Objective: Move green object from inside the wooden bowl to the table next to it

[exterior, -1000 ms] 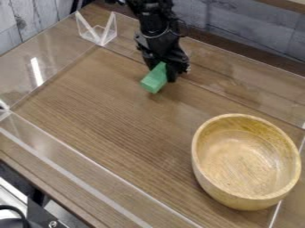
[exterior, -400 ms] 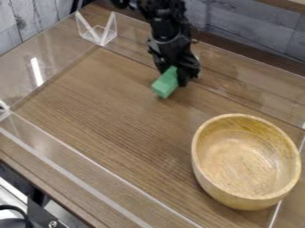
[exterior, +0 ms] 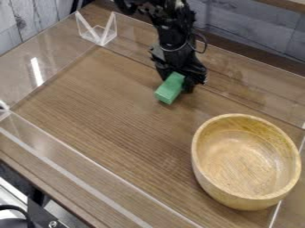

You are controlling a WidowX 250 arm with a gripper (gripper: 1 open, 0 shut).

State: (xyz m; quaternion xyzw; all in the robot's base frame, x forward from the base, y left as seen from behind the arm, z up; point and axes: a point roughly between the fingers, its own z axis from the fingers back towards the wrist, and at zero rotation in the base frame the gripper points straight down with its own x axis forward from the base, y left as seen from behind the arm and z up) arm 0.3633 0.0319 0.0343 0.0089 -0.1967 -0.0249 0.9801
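My pincer point(exterior: 179, 77) hangs at the far side of the table point(exterior: 107, 116), pointing steeply down from the black arm point(exterior: 167, 22), and its tips clasp the upper end of the green block point(exterior: 170, 87). The jaws are closed on the block and hold it. The green block is held over the tabletop, not in the bowl, a bit tilted with its long side running toward the camera and slightly left. The wooden bowl point(exterior: 248, 161) sits near the right edge, closer to the camera, well apart from the block, upright, inside bare with grain showing. Block is up and left of the bowl, with open tabletop between them. Clear plastic walls point(exterior: 48, 53) run along the table edges; a small clear bracket point(exterior: 95, 29) stands at the far left corner. Grey plank wall point(exterior: 36, 18) behind on the left. Some dark gear point(exterior: 18, 218) shows at the bottom left corner, too cut off to identify.
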